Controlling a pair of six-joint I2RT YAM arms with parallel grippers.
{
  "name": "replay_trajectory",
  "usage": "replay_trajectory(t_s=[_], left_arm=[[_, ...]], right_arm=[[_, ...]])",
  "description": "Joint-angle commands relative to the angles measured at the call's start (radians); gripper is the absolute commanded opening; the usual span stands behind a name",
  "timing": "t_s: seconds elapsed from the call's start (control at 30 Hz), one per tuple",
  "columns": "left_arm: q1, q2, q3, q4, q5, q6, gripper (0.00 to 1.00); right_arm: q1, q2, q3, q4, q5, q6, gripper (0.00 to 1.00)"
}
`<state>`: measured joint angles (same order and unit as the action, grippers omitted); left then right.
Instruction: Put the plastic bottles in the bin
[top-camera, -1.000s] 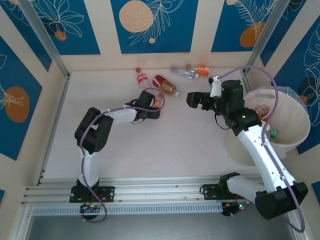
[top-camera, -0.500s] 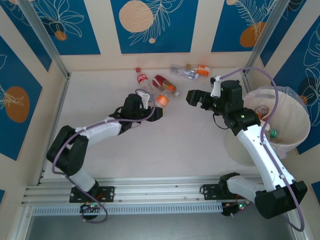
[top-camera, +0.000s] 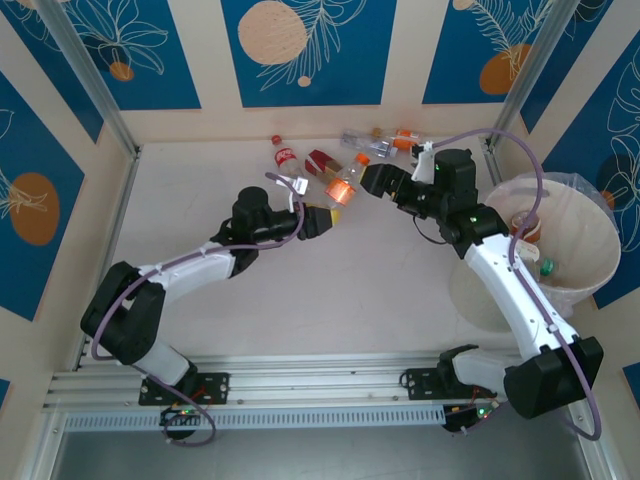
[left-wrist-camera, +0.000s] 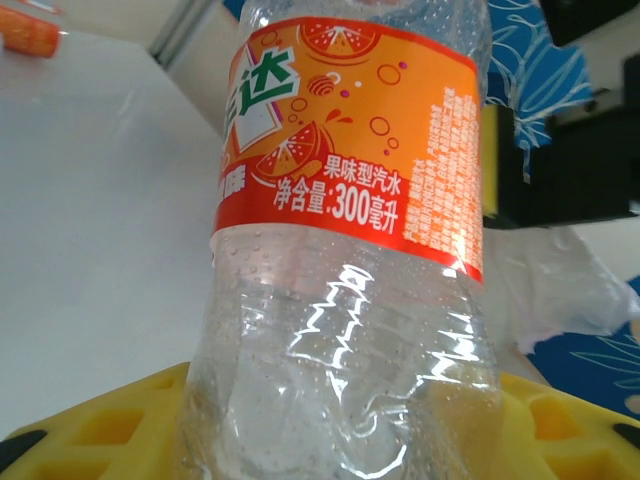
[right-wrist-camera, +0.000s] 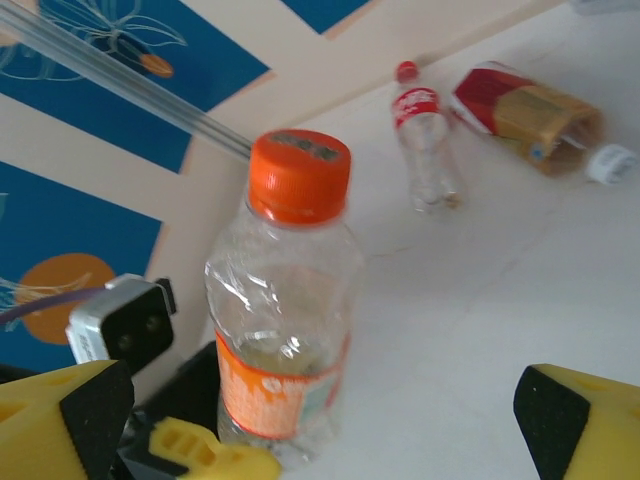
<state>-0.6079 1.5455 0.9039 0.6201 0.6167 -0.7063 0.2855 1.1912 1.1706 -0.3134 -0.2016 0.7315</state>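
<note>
Centrally, my left tool (top-camera: 322, 217) is clamped on the base of a clear bottle (top-camera: 342, 185) with an orange cap and orange label, its cap pointing toward the far wall. My right tool (top-camera: 372, 183) faces it from just beside, fingers spread wide apart and gripping nothing. More bottles (top-camera: 325, 165) lie along the far edge of the tabletop (top-camera: 380, 280). The bin (top-camera: 590, 285) stands at the right, well apart from the held bottle.

Clear orange-capped bottle (top-camera: 341, 186), other bottles (top-camera: 284, 157) lying beyond, beige lined bin (top-camera: 598, 282) right
</note>
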Motion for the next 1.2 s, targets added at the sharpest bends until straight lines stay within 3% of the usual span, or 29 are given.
replay_trajectory(t_s=[0.0,0.23,0.37,0.63,0.7,0.77,0.8,0.93,1.17], left_arm=[[-0.014,-0.031,-0.017,0.097,0.068,-0.023,0.48],[-0.029,-0.025,-0.003,0.117,0.095,-0.036,0.48],[-0.041,-0.019,0.017,0.087,0.1,-0.018,0.48],[-0.054,-0.013,0.033,0.064,0.105,-0.001,0.51],[-0.055,-0.017,0.036,0.043,0.095,0.002,0.67],[-0.056,-0.033,0.042,-0.02,0.065,0.02,0.92],[-0.056,-0.039,0.041,-0.033,0.06,0.035,0.98],[-0.056,-0.088,0.003,-0.061,0.002,0.088,1.0],[-0.055,-0.141,-0.058,-0.098,-0.139,0.168,1.0]], right_arm=[[-0.005,0.032,0.009,0.09,-0.119,0.079,0.99],[0.01,0.088,0.01,0.109,-0.206,0.054,0.95],[0.013,0.123,0.021,0.11,-0.268,0.053,0.88],[0.026,0.088,0.021,0.077,-0.209,-0.014,0.56],[0.022,0.065,0.012,0.069,-0.183,-0.032,0.52],[0.013,0.038,0.017,0.033,-0.171,-0.073,0.48],[0.011,0.028,0.026,0.013,-0.162,-0.09,0.47],[-0.007,-0.057,0.112,-0.168,-0.013,-0.227,0.47],[-0.067,-0.273,0.218,-0.373,0.365,-0.438,0.47]])
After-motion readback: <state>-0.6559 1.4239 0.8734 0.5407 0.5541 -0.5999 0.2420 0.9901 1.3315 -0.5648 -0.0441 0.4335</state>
